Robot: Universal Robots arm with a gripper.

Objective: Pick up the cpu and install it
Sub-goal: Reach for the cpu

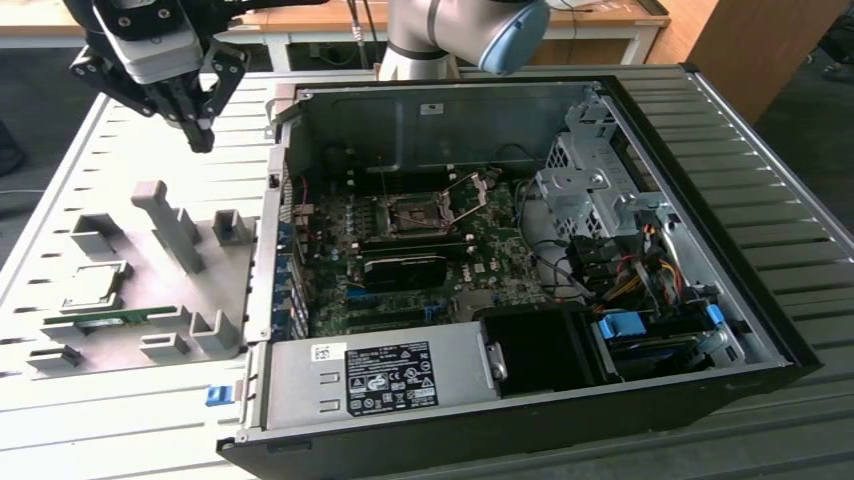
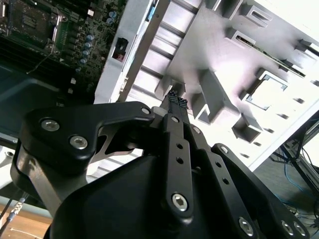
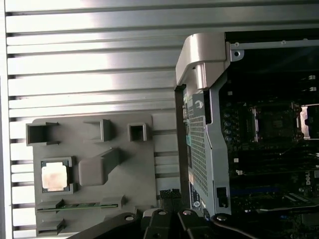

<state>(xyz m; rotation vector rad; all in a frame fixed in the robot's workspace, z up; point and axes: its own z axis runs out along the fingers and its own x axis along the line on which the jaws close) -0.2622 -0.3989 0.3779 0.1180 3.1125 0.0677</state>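
**While the cpu (image 1: 91, 285) lies in its tray (image 3: 142, 169), the gripper (image 1: 200, 138) hangs clenched**

Fingers pressed together on nothing, the gripper hovers between tray and case (image 1: 427, 130). The cpu lies flat in a tray pocket, just beside the memory stick (image 1: 107, 318), well apart from the gripper. Inside the case, the socket (image 1: 414, 212) has its frame lifted.

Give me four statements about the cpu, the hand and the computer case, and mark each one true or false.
1. The cpu lies in the grey tray, outside the computer case. True.
2. The hand holds the cpu. False: it hangs apart from the cpu, empty.
3. The metal frame of the socket is flipped open. True.
4. The memory stick is plugged in inside the case. False: it lies on the tray beside the cpu.
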